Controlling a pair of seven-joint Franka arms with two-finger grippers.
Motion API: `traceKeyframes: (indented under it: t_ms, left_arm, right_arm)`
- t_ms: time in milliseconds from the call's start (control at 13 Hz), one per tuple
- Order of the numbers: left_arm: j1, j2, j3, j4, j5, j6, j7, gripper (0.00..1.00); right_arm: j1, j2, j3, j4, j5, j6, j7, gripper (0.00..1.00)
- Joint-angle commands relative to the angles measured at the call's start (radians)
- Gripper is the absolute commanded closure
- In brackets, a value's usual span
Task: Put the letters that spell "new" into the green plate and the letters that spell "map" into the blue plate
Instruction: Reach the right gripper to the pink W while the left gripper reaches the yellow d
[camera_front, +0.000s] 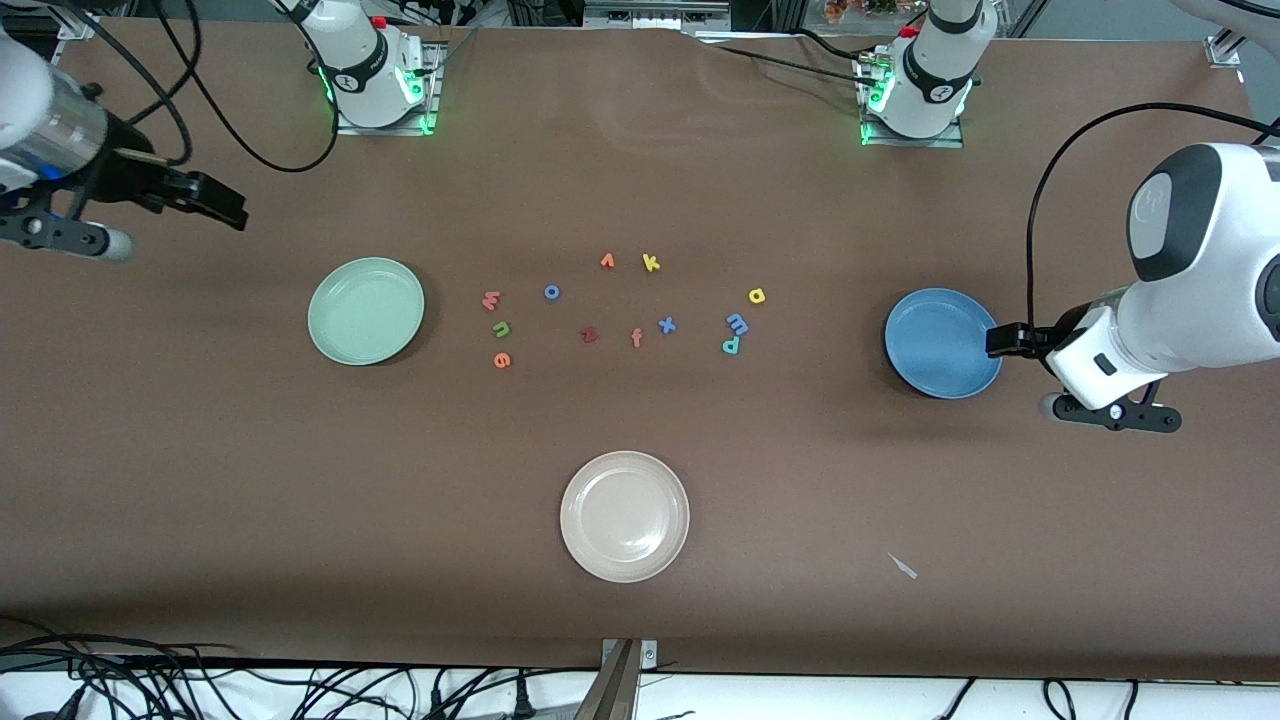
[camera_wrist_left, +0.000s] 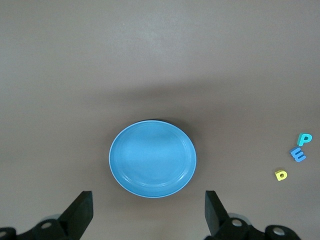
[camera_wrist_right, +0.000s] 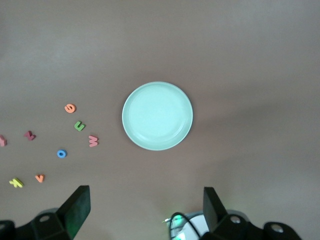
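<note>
The green plate (camera_front: 366, 310) (camera_wrist_right: 157, 116) lies toward the right arm's end of the table, with the pinkish "w" (camera_front: 491, 299), green "n" (camera_front: 501, 329) and orange "e" (camera_front: 502, 360) on the table beside it. Toward the left arm's end lies the blue plate (camera_front: 942, 342) (camera_wrist_left: 152, 158), and close by are the yellow "a" (camera_front: 757, 295), light blue "m" (camera_front: 737, 322) and teal "p" (camera_front: 731, 345). My left gripper (camera_front: 1000, 341) (camera_wrist_left: 150, 212) hangs open and empty over the blue plate's rim. My right gripper (camera_front: 228, 207) (camera_wrist_right: 146, 210) is open and empty, high above the table away from the green plate.
Between the two letter groups lie a blue "o" (camera_front: 552, 292), an orange "v" (camera_front: 607, 261), a yellow "k" (camera_front: 651, 263), a dark red "z" (camera_front: 588, 335), an orange "f" (camera_front: 636, 338) and a blue "x" (camera_front: 667, 324). A cream-white plate (camera_front: 624, 516) sits nearer the front camera.
</note>
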Motion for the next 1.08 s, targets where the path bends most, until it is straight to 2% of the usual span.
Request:
traceKeyframes:
  t_ms: [0, 77, 308, 694, 771, 1002]
  left_arm:
    - [-0.007, -0.006, 0.002, -0.006, 0.025, 0.004, 0.008, 0.01]
    - [-0.007, -0.006, 0.002, -0.006, 0.025, 0.004, 0.008, 0.01]
    - [-0.007, 0.000, 0.002, -0.006, 0.026, 0.004, 0.008, 0.01]
    - [-0.005, 0.000, 0.002, -0.006, 0.025, 0.004, 0.014, 0.01]
    - [-0.005, 0.001, 0.002, -0.007, 0.025, 0.004, 0.017, 0.01]
    - [-0.005, 0.015, 0.002, -0.013, 0.009, 0.003, 0.006, 0.01]
  right_arm:
    - [-0.002, 0.025, 0.130, -0.078, -0.014, 0.029, 0.193, 0.00]
    - [0.003, 0.065, 0.175, -0.076, -0.022, 0.001, 0.211, 0.00]
    - [0.026, 0.105, 0.181, -0.096, -0.025, 0.078, 0.222, 0.00]
    - [0.092, 0.205, 0.181, -0.118, -0.028, 0.270, 0.445, 0.00]
    - [0.115, 0.223, 0.180, -0.133, -0.032, 0.307, 0.466, 0.00]
    - [0.141, 0.220, 0.181, -0.267, -0.091, 0.483, 0.578, 0.00]
